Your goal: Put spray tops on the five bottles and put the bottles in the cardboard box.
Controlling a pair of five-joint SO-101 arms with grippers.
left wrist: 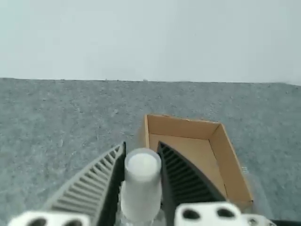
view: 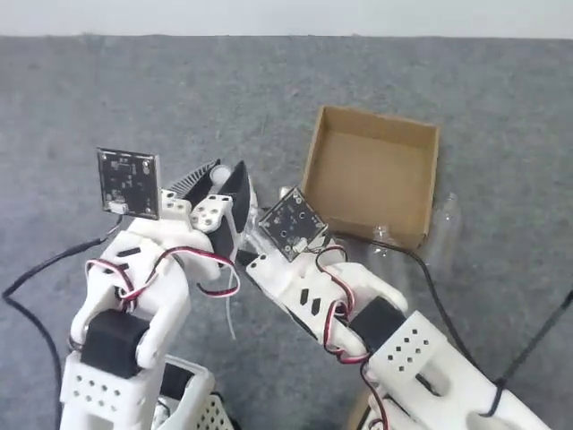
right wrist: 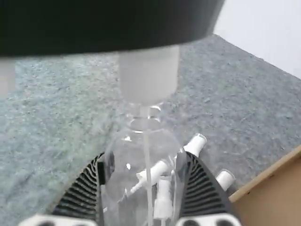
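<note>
The left gripper [left wrist: 141, 151] has its two ribbed jaws closed tight on a white spray top [left wrist: 141, 183], one jaw on each side of it. From the right arm's wrist, the same spray top [right wrist: 148, 75] hangs directly over the neck of a clear bottle [right wrist: 136, 136]. Its thin tube [right wrist: 148, 155] goes down inside the bottle. I cannot tell if the top already sits on the neck or is only just above it.

The right gripper [right wrist: 143, 160] is partly closed. Its jaws press on both sides of the bottle's body and hold it at a slant, neck up. In the high view the two grippers meet just beside the near left corner of the cardboard box [view: 372, 170], the left gripper [view: 224, 184] a little above the right one.

Behind the held bottle, some loose spray tops [right wrist: 196, 142] lie on the grey carpet [view: 179, 98], close to the edge of the box [right wrist: 277, 188]. The box stands open, its brown floor bare. Another clear bottle [view: 446, 219] lies just beside the right wall of the box, and one more [view: 383, 237] lies at its front wall, near the right arm.
</note>
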